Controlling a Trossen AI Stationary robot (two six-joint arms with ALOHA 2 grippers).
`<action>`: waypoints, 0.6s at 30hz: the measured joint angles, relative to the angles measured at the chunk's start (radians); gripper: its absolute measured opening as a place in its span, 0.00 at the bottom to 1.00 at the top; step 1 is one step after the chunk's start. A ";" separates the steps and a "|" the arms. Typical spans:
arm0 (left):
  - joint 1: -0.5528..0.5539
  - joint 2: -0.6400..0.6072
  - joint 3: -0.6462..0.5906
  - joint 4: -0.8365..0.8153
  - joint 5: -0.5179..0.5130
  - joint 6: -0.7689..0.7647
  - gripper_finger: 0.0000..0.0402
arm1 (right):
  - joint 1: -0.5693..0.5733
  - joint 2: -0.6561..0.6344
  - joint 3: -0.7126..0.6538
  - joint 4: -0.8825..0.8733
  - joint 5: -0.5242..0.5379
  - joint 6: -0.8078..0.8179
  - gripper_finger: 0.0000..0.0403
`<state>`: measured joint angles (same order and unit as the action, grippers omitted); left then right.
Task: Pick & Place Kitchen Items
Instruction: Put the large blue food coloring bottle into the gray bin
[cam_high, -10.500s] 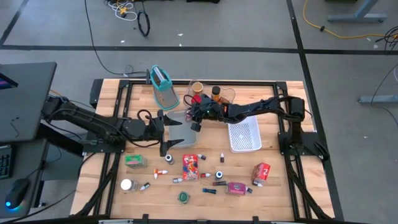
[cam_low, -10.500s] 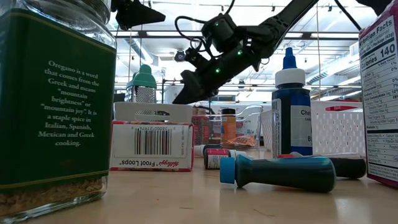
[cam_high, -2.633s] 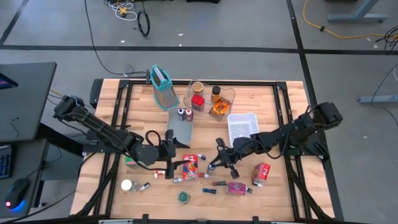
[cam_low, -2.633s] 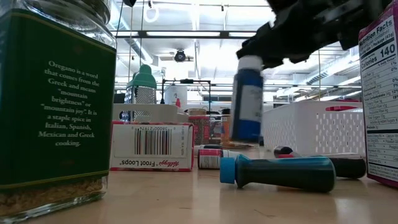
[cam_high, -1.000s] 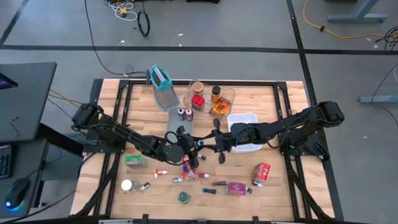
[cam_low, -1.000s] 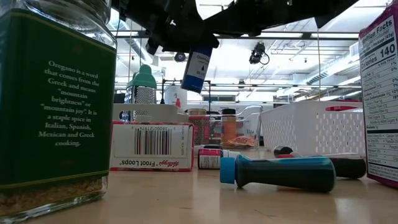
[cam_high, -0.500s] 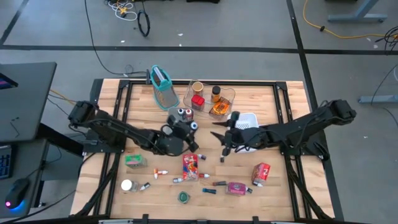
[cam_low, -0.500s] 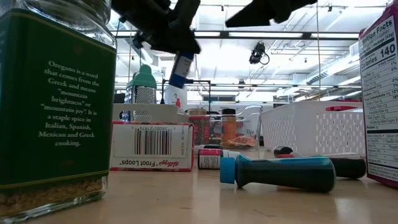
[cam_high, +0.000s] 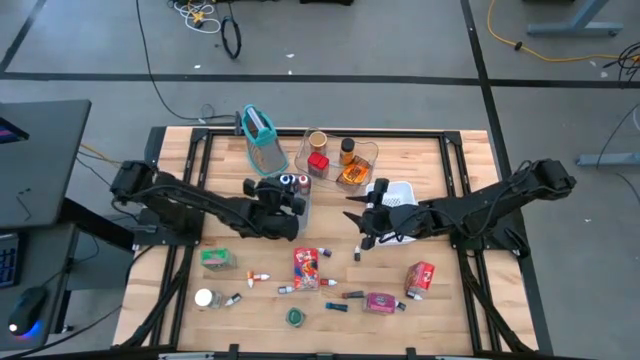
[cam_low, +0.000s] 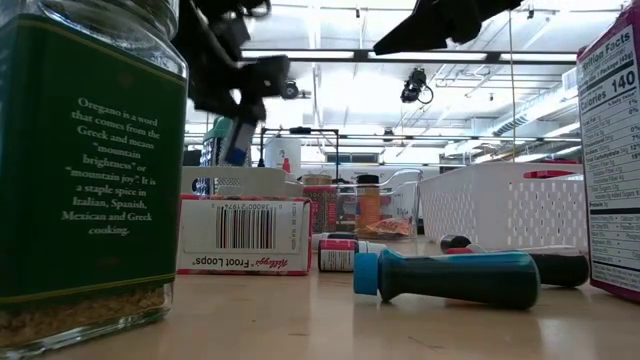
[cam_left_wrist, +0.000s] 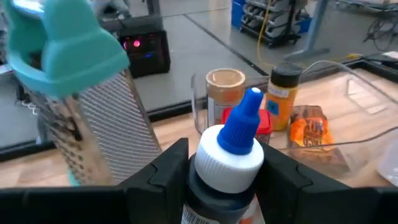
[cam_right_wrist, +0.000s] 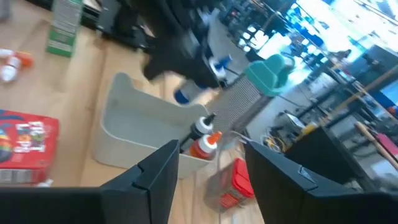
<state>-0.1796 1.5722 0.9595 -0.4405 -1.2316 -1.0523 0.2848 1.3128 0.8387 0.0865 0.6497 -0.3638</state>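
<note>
Since half a second ago the left gripper (cam_high: 290, 198) has carried the blue-capped bottle (cam_left_wrist: 231, 163) further toward the table's far left, and it now hangs over the grey tray (cam_high: 296, 212) that sits at mid-table. Its two fingers (cam_left_wrist: 163, 167) are clenched on the bottle's dark body, with the white collar and blue nozzle standing up between them. From table height the bottle (cam_low: 237, 138) shows tilted, held high in the air.

On the wooden table (cam_high: 450, 300) the right gripper (cam_high: 362, 225) hovers just beside the white basket (cam_high: 398, 195), near mid-table, with its fingers spread and nothing between them.

At the far edge stands the teal-rimmed grater (cam_high: 260, 129); beside it the clear tray (cam_high: 368, 152) holds an amber jar (cam_high: 317, 141), a red-capped jar (cam_high: 318, 164) and a black-capped orange bottle (cam_high: 347, 151). Two small bottles (cam_high: 302, 182) stand at the far end of the grey tray.

Toward the near edge lie a green packet (cam_high: 218, 260), a red cereal box (cam_high: 306, 268), a red carton (cam_high: 420, 277) and a pink packet (cam_high: 379, 302). Near the left near corner is a white-lidded jar (cam_high: 204, 297), and a green round lid (cam_high: 295, 317) lies close to the near edge. Tiny capped vials (cam_high: 259, 277) are scattered among them.
</note>
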 joint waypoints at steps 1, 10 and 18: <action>0.016 0.019 0.001 -0.001 0.017 -0.016 0.38 | 0.000 0.000 0.000 -0.001 -0.013 0.000 0.49; 0.091 0.172 0.000 -0.014 0.059 -0.248 0.39 | 0.000 0.000 0.000 -0.008 -0.038 0.012 0.49; 0.096 0.248 0.003 -0.011 0.004 -0.376 0.43 | 0.000 0.000 0.000 -0.051 -0.038 0.036 0.49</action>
<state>-0.0834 1.8204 0.9627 -0.4515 -1.2274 -1.4283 0.2848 1.3128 0.8387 0.0353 0.6117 -0.3274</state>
